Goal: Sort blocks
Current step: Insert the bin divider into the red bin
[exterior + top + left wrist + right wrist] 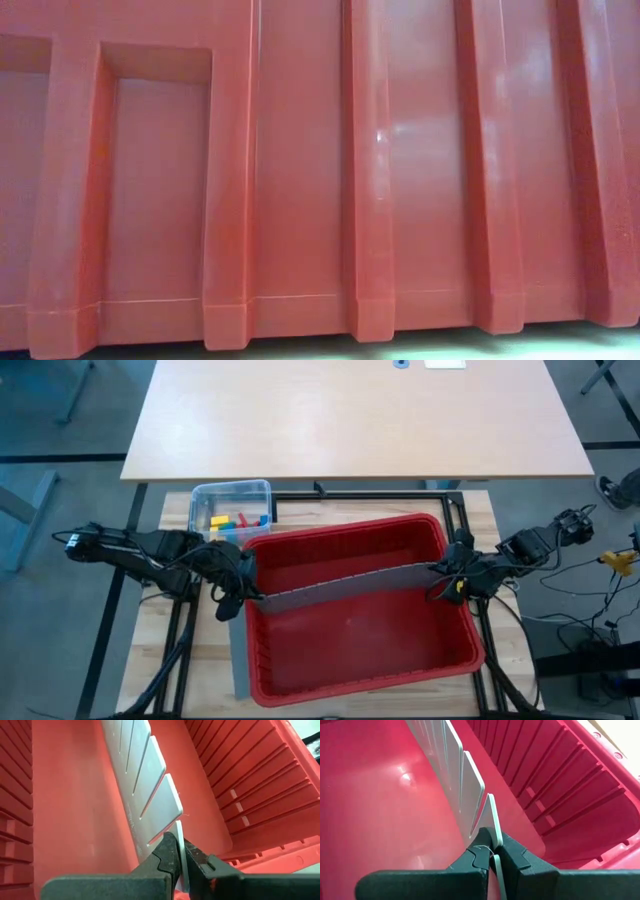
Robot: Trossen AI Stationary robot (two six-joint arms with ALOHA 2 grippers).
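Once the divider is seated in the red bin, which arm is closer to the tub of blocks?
Left, probably: the left gripper holds the grey divider end nearest the clear tub of blocks.

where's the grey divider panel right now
In the high view the grey divider panel spans the red bin side to side, its ends pinched by the left gripper and right gripper.

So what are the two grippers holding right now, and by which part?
Both hold the long grey slotted divider panel: left gripper pinches one end, right gripper the other.
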